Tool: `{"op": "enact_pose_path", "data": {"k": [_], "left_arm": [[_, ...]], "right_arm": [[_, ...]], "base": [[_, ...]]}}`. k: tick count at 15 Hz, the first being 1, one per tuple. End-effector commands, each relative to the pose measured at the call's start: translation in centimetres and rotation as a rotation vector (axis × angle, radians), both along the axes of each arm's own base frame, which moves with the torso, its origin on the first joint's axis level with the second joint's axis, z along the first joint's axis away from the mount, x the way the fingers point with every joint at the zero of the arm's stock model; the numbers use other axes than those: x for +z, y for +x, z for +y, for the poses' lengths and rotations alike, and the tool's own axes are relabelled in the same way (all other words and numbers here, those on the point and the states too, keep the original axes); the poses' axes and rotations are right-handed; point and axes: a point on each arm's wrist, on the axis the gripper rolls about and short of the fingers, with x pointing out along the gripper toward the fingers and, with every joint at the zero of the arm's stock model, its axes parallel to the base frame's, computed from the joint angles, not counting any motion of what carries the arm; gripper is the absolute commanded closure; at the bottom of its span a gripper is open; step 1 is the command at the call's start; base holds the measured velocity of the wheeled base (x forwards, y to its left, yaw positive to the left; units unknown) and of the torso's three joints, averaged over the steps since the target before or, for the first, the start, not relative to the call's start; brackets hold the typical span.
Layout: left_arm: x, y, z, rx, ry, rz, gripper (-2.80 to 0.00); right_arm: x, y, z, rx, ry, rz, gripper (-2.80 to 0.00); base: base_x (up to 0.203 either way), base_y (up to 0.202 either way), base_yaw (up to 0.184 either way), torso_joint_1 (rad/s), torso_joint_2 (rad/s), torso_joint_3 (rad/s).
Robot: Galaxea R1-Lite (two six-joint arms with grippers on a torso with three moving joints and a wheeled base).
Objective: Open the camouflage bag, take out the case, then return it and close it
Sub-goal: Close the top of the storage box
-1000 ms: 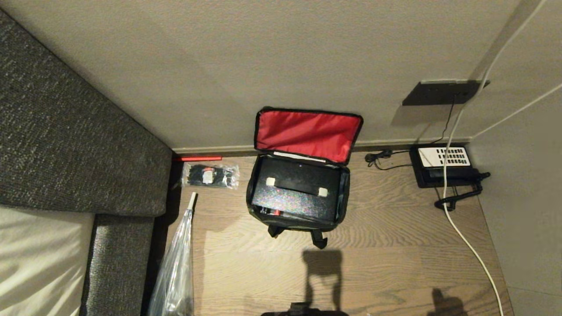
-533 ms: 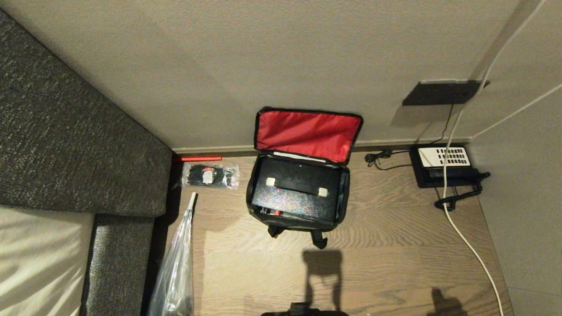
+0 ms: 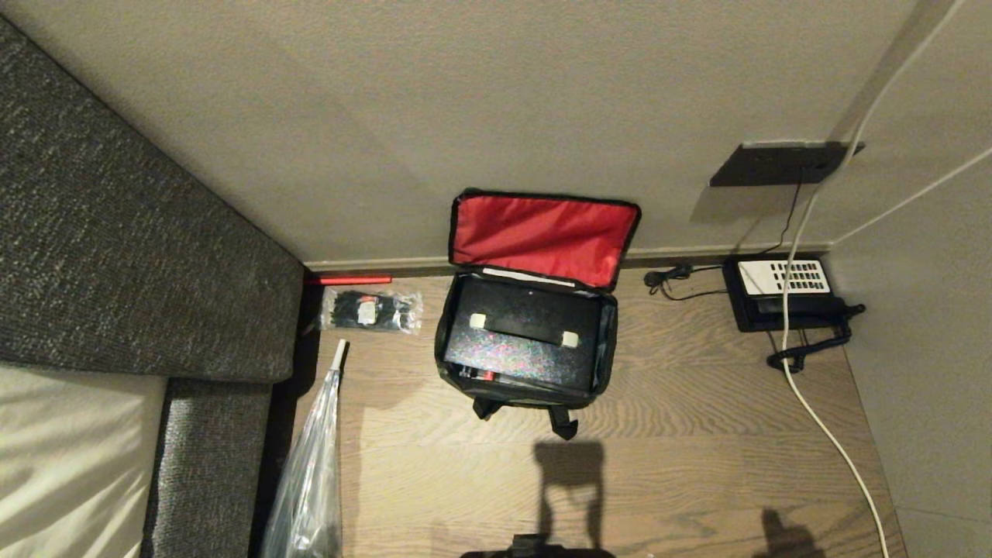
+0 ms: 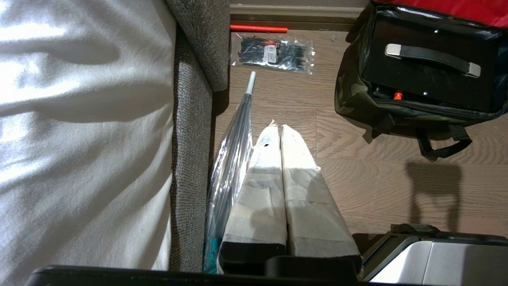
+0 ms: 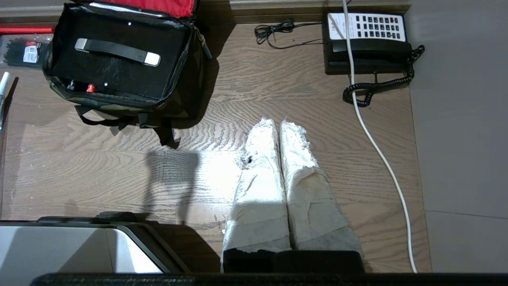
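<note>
The left tool (image 4: pixel 281 129) is seen with its two white-wrapped fingers pressed together, nothing pinched between them; it is held above the wooden floor (image 4: pixel 357 174), well apart from the bag and just beside a folded clear plastic umbrella (image 4: pixel 232 159) that lies along the grey sofa (image 4: pixel 190 131). The right tool (image 5: pixel 278 125) is likewise pressed together and empty, held over bare floor between the bag and the white cable (image 5: pixel 377 147). Neither tool is seen in the head view.

The camouflage bag (image 3: pixel 452 364) is set on the floor against the wall, with its lid thrown back and leaning on the wall, the red lining (image 3: pixel 542 236) exposed. The case (image 3: pixel 527 341) is lodged inside the bag, filling the opening, with its black handle (image 3: pixel 523 327) and the handle's white ends turned upward; a small red latch (image 5: pixel 91 87) is visible at the edge nearer the robot. Black straps (image 3: pixel 562 418) are spread on the floor in front of the bag.

To the left of the bag, a clear packet of black cable ties (image 3: pixel 370 310) is laid near the skirting, with a red stick (image 3: pixel 349 280) beyond it. To the right, a black telephone (image 3: pixel 783 291) with a white keypad is placed in the corner.
</note>
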Motion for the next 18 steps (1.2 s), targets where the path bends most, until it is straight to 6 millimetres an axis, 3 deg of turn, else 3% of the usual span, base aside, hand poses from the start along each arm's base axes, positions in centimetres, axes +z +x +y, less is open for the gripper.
{"op": "enact_pose_path", "data": {"k": [1,6,12,18], "left_arm": [[-0.09,0.02,0.0,0.002,-0.002,0.003,0.0],[-0.09,0.01,0.0,0.001,-0.002,0.001,0.0],[-0.09,0.01,0.0,0.001,-0.002,0.001,0.0],[-0.09,0.01,0.0,0.001,0.0,0.001,0.0]], "right_arm": [[0.01,0.0,0.0,0.001,0.002,0.0,0.0],[0.01,0.0,0.0,0.001,0.0,0.0,0.0],[0.01,-0.01,0.0,0.001,-0.003,-0.002,0.0],[-0.59,0.02,-0.04,-0.016,-0.001,0.058,0.0]], "base": [[0.0,0.0,0.0,0.0,0.0,0.0],[0.0,0.0,0.0,0.0,0.0,0.0],[0.174,0.0,0.0,0.002,0.0,0.002],[0.0,0.0,0.0,0.0,0.0,0.0]]}}
